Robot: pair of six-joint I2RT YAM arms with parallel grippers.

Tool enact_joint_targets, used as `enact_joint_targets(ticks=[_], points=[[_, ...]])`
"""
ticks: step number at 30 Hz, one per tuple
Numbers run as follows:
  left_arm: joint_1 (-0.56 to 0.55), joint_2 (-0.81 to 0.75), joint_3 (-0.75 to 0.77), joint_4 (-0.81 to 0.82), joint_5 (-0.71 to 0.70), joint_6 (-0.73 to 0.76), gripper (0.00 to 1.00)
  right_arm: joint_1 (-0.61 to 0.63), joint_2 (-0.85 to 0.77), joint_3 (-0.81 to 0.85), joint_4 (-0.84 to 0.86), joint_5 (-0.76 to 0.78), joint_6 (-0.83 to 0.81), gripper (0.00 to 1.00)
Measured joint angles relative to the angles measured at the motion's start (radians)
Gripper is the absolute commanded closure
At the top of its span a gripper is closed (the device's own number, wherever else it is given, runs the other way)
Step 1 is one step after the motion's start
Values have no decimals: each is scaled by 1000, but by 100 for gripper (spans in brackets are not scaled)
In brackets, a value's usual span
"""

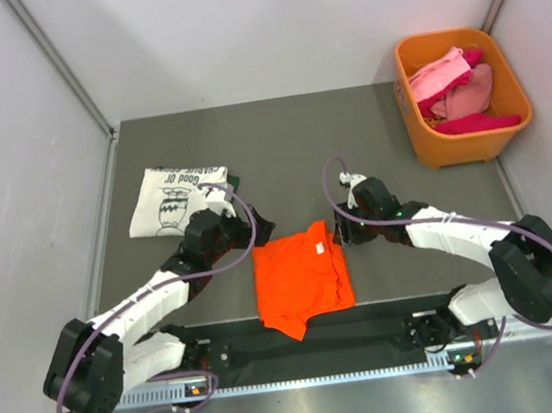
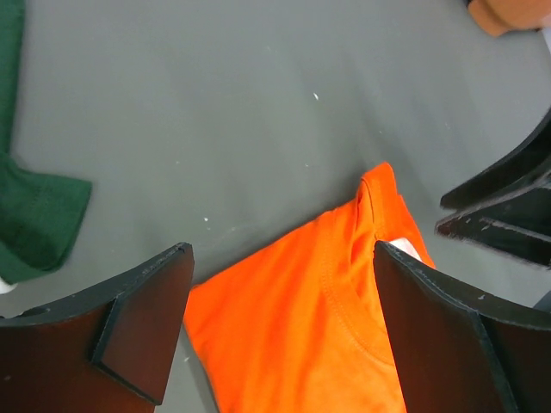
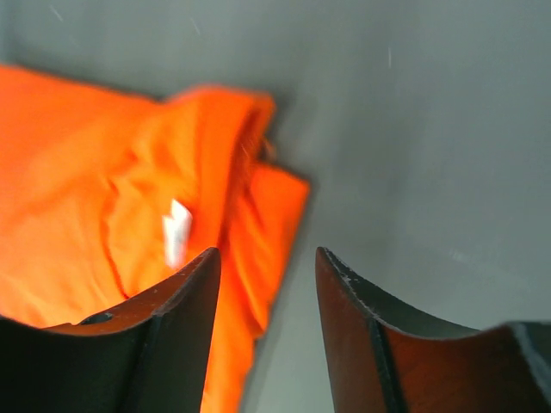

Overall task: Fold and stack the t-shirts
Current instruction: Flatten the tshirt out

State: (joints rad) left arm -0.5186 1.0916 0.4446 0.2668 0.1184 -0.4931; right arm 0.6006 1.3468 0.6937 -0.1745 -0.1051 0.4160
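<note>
The bright orange t-shirt (image 1: 300, 279) lies partly folded on the grey table, near the front middle. My left gripper (image 1: 255, 231) is open at its upper left corner; the left wrist view shows the collar (image 2: 344, 292) between the spread jaws. My right gripper (image 1: 343, 230) is open at the shirt's upper right corner, above its edge (image 3: 267, 215), with nothing in the jaws. A white t-shirt with black print (image 1: 169, 197) lies folded at the back left. Pink, red and magenta tees (image 1: 455, 92) fill the bin.
A rigid orange plastic bin (image 1: 427, 138) stands at the back right by the wall. A dark green cloth (image 2: 30, 215) lies under the white shirt's edge, next to my left gripper. Grey walls close in both sides.
</note>
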Motion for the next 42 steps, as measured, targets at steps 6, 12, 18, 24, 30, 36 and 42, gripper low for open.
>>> enact_joint_targets(ticks=[6, 12, 18, 24, 30, 36, 42], points=[[-52, 37, 29, -6, -15, 26, 11, -1, -6, -105, 31, -48, 23, 53], [-55, 39, 31, -7, -34, 39, 11, -2, 25, -106, 98, -85, 34, 66], [-55, 39, 31, -10, -34, 44, 11, -2, 66, -104, 152, -119, 35, 100], [-55, 35, 31, -27, -45, 44, 11, -2, 71, -31, 74, -103, 10, 100], [-55, -28, 31, -72, -134, 41, 11, 25, -12, 206, -118, -48, -40, 100], [-55, -159, 21, -122, -298, 15, 8, 134, -114, 527, -270, 26, -76, 100], [-55, -292, -38, -119, -383, 6, 6, 138, -163, 684, -336, 122, -95, 100]])
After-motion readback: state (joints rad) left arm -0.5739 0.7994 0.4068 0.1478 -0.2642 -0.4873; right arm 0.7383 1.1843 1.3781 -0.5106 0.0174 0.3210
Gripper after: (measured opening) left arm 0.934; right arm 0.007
